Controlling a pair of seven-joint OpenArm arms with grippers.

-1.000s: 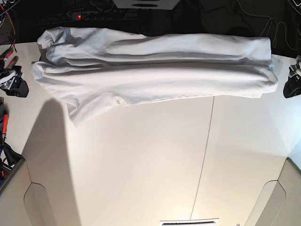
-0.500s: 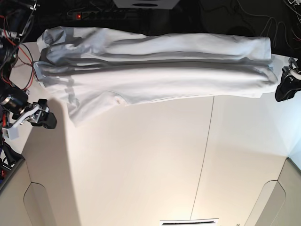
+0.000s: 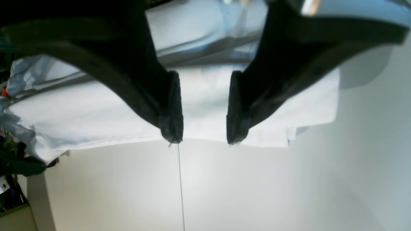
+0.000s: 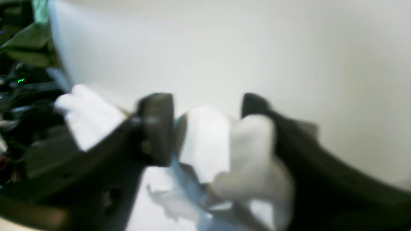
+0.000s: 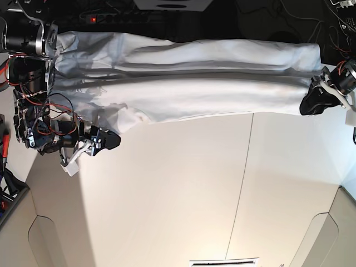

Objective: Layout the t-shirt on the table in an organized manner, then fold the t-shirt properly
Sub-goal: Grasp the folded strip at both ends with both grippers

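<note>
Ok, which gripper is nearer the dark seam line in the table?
Left. The left gripper is at the t-shirt's end, a short way to the side of the seam line. The right gripper is at the shirt's opposite end, well away from it.

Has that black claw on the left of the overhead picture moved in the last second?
Yes. The right gripper has swung in from the table's left edge toward the seam line, and now sits at the t-shirt's lower left corner.
</note>
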